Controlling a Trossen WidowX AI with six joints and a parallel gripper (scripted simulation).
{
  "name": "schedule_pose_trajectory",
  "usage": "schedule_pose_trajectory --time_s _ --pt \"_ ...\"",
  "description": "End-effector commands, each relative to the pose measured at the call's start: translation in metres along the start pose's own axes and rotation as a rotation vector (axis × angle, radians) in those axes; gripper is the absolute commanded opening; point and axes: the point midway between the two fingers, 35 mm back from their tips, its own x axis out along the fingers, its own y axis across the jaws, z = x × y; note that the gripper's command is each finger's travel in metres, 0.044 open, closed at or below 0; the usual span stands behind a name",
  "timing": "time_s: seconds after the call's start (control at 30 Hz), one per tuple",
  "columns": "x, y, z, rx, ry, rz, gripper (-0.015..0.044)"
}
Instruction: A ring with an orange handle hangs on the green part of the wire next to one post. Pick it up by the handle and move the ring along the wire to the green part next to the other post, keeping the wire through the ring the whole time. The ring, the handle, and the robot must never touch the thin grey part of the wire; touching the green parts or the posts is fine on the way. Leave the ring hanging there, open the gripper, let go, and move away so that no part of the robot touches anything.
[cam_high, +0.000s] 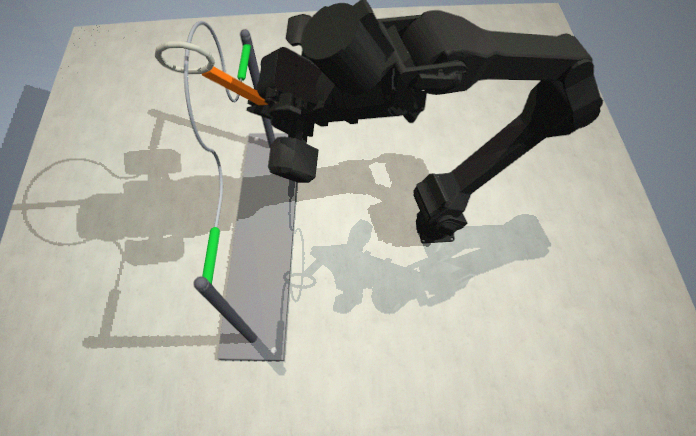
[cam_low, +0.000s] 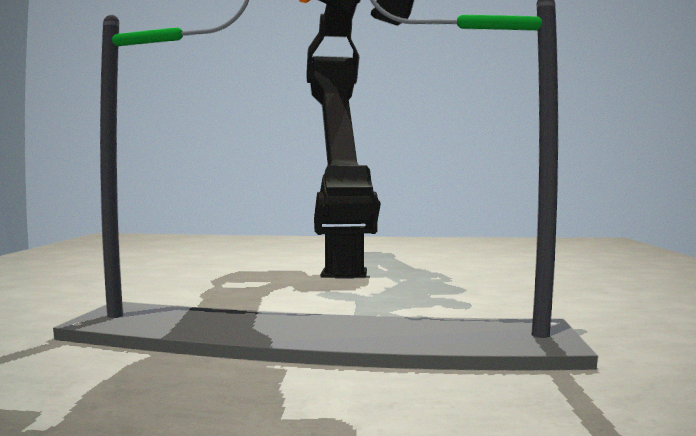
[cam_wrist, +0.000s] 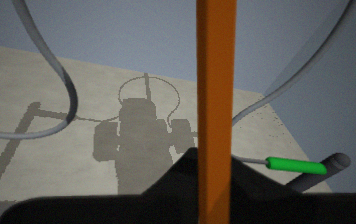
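One ring (cam_high: 160, 57) beyond the pincer (cam_high: 265, 104) (cam_wrist: 202, 155), orange handle (cam_high: 233, 86) (cam_wrist: 216, 90) between its fingertips.

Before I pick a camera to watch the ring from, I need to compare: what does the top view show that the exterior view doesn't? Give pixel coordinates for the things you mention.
Only the top: the pale ring (cam_high: 164, 60) around the grey wire (cam_high: 189, 105) (cam_low: 208, 31).
Only the exterior: the wide front side of the base plate (cam_high: 256, 308) (cam_low: 328, 328).
Both: both posts, both green parts, the arm, and some orange handle (cam_high: 231, 84) (cam_low: 304, 1).
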Motion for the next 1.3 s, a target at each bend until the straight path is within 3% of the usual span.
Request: schedule_pose_trajectory --time_s 0.0,1.27 --pt "-0.001 -0.003 0.001 -0.043 -0.013 -0.03 -0.015" --pt "-0.002 -0.022 0.006 -0.509 -0.073 -0.303 -0.015"
